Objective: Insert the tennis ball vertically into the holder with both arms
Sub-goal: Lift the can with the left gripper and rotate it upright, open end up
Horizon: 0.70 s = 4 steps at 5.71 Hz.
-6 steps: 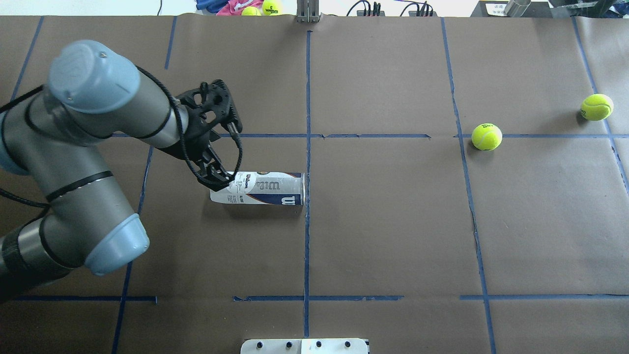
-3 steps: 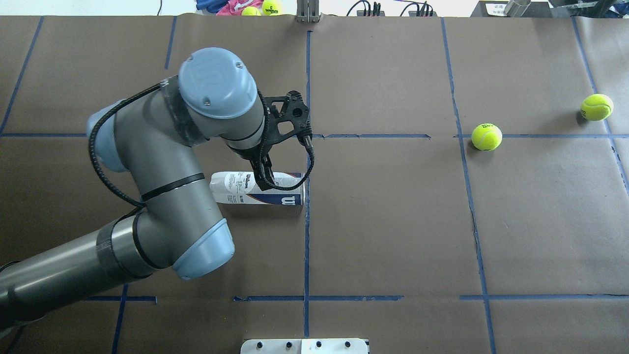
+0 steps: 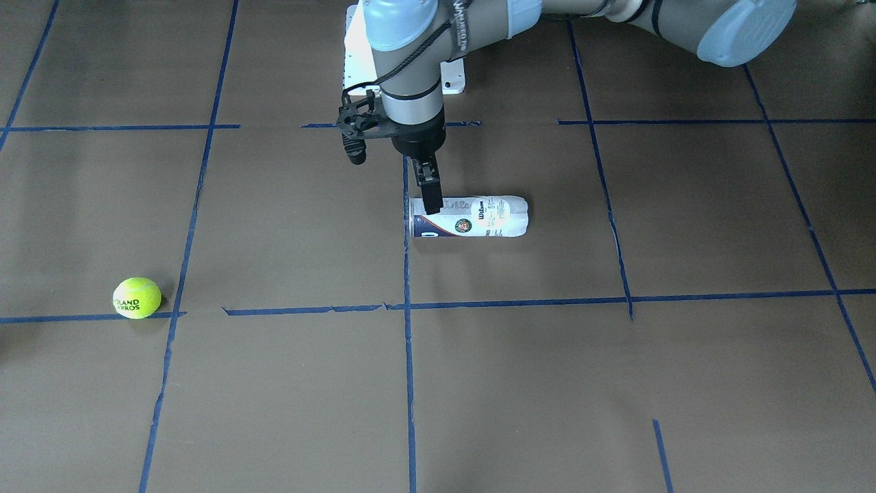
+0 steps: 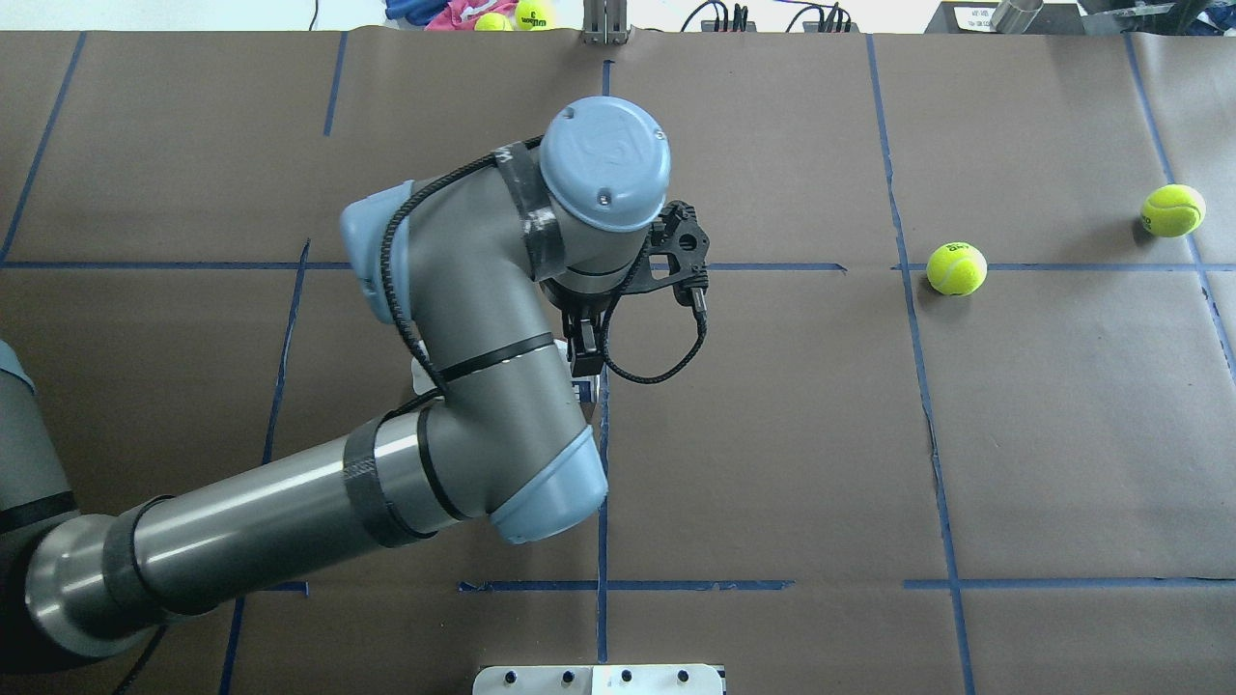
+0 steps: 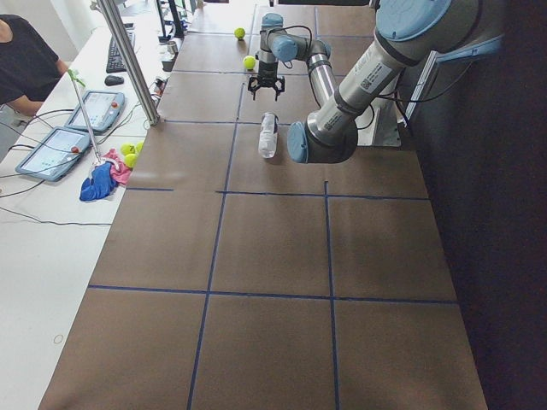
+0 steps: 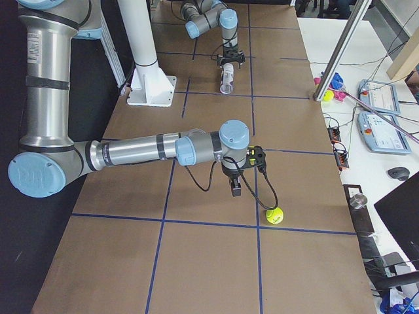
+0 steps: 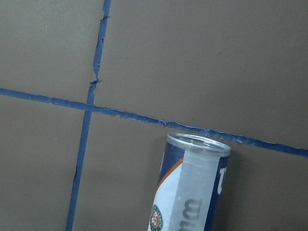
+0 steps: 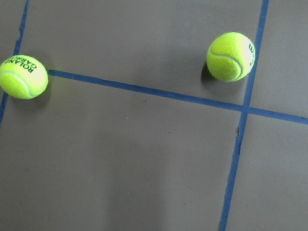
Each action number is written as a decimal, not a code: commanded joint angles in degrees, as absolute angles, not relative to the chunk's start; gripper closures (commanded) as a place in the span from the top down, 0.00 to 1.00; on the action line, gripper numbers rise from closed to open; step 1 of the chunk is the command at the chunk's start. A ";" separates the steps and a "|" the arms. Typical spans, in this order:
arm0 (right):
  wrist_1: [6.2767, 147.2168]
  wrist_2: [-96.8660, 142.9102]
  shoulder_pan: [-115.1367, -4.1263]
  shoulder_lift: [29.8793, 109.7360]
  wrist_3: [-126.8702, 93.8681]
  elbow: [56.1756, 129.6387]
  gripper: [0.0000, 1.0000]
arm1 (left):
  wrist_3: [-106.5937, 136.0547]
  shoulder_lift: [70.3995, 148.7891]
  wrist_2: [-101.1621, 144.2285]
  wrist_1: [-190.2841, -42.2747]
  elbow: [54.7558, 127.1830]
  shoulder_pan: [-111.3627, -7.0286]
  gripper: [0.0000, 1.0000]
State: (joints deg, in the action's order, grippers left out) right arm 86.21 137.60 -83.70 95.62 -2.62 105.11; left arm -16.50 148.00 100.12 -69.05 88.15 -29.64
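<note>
Left hand (image 3: 431, 205) points straight down over the mouth end of the holder (image 3: 479, 218); it is open.
The holder lies on its side mid-worktop (image 3: 274, 383), mouth toward the right. Well to the right, the right hand (image 6: 236, 190), grip unreadable, hangs near the tennis ball (image 4: 956, 268) and a second ball (image 4: 1172, 209).

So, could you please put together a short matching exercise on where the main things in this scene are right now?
Things:
1. holder
2. left end effector
3. right end effector
4. blue and pink cloth

Places:
A. on the white side desk
B. lying on its side on the brown table
C. pointing down close to a tennis ball
D. hanging over one end of the holder

Pairs: 1-B, 2-D, 3-C, 4-A
</note>
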 commanded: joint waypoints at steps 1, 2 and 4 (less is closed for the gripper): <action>84.73 137.64 -83.67 95.97 -2.81 104.85 1.00 | -20.91 148.90 95.89 -66.36 84.73 -26.03 1.00; 84.73 137.55 -83.67 96.06 -2.64 104.77 1.00 | -18.57 147.58 95.80 -67.31 84.90 -24.71 1.00; 84.64 137.55 -83.67 96.06 -2.64 104.77 1.00 | -17.50 146.26 93.71 -73.10 84.55 -24.79 1.00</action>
State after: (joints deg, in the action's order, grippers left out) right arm 84.67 137.55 -83.67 96.05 -2.69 104.77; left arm -18.07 147.03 94.83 -70.75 84.63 -24.87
